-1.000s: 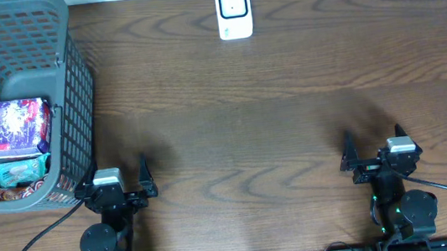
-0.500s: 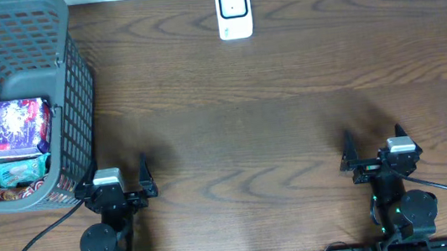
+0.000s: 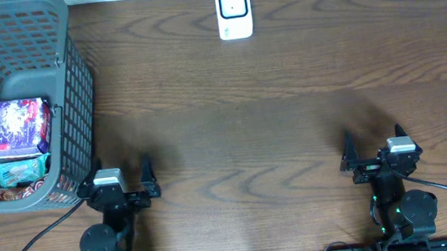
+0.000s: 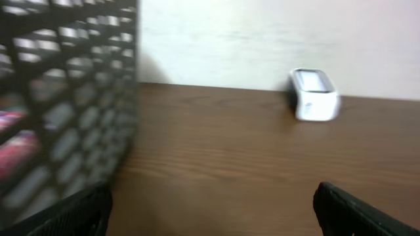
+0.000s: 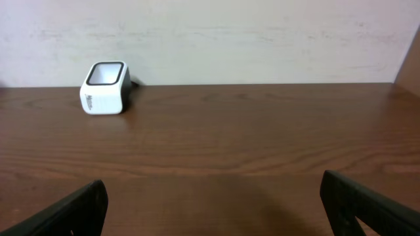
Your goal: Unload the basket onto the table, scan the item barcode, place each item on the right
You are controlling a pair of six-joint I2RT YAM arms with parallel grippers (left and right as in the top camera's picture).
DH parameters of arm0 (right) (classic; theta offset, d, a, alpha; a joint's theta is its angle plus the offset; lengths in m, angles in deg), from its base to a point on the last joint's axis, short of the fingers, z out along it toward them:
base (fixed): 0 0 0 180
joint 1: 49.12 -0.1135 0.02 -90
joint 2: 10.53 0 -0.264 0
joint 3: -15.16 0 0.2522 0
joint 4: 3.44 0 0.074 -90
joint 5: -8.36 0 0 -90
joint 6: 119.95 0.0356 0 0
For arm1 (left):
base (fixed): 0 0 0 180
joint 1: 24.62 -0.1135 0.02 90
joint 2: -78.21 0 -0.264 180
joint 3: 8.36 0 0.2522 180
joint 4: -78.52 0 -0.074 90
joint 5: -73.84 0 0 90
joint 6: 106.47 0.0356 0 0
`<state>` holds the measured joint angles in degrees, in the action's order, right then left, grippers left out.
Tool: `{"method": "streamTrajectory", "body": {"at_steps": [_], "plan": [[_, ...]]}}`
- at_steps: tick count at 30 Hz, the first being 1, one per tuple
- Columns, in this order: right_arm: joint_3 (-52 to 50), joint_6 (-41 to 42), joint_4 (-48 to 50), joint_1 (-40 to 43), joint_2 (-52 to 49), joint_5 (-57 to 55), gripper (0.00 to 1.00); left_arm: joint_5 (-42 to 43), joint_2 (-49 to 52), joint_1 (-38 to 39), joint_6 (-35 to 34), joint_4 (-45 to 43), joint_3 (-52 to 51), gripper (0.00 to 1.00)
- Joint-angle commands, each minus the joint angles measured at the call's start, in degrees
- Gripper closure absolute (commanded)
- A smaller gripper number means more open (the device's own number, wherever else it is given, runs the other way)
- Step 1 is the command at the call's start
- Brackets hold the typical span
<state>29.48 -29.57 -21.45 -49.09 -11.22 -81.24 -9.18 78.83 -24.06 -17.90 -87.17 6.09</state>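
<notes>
The white barcode scanner [image 3: 233, 10] stands at the table's far edge, with its dark window facing up. It also shows as the scanner [image 4: 315, 95] in the left wrist view and the scanner [image 5: 105, 88] in the right wrist view. The items lie in the grey basket [image 3: 68, 92]: a purple-and-white packet [image 3: 18, 126] on top and a teal packet [image 3: 19, 171] below it. My left gripper [image 3: 120, 173] is open and holds nothing, just in front of the basket's near right corner. My right gripper [image 3: 373, 142] is open and holds nothing at the near right.
The basket wall [image 4: 65, 98] fills the left of the blurred left wrist view, with a pink shape showing through its mesh. A red-patterned item [image 3: 20, 191] lies at the basket's near end. Bare brown wood [image 3: 250, 139] stretches between the grippers and the scanner.
My left gripper has shifted slightly to the right, and its wrist view is blurred by motion. The right arm, the scanner and the basket's contents have not moved.
</notes>
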Motion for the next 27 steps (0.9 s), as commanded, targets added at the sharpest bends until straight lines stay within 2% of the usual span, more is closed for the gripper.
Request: {"method": "streamTrajectory", "body": {"at_steps": [1, 4, 8, 13, 15, 24, 27], "plan": [[-0.2, -0.2, 0.0, -0.5, 0.2, -0.1, 0.01, 14.3, -0.3, 0.2, -8.1, -1.0, -0.4, 0.02], [-0.2, -0.2, 0.0, -0.5, 0.2, -0.1, 0.01, 23.0, -0.3, 0.2, -8.7, -5.0, -0.4, 0.02], [-0.2, -0.2, 0.0, -0.5, 0.2, -0.1, 0.01, 36.0, -0.3, 0.2, -8.8, -16.5, -0.4, 0.02], [-0.2, -0.2, 0.0, -0.5, 0.2, -0.1, 0.01, 37.3, -0.3, 0.2, -15.1, -34.8, 0.0, 0.02], [-0.2, -0.2, 0.0, -0.5, 0.2, -0.1, 0.01, 37.0, -0.3, 0.2, -17.2, -39.6, 1.0, 0.02], [-0.2, -0.2, 0.0, -0.5, 0.2, -0.1, 0.01, 35.4, 2.8, 0.2, -17.8, -39.8, 12.7, 0.02], [-0.2, -0.2, 0.0, -0.5, 0.2, -0.1, 0.01, 32.2, 7.5, 0.2, -17.8, -35.8, 18.9, 0.01]]}}
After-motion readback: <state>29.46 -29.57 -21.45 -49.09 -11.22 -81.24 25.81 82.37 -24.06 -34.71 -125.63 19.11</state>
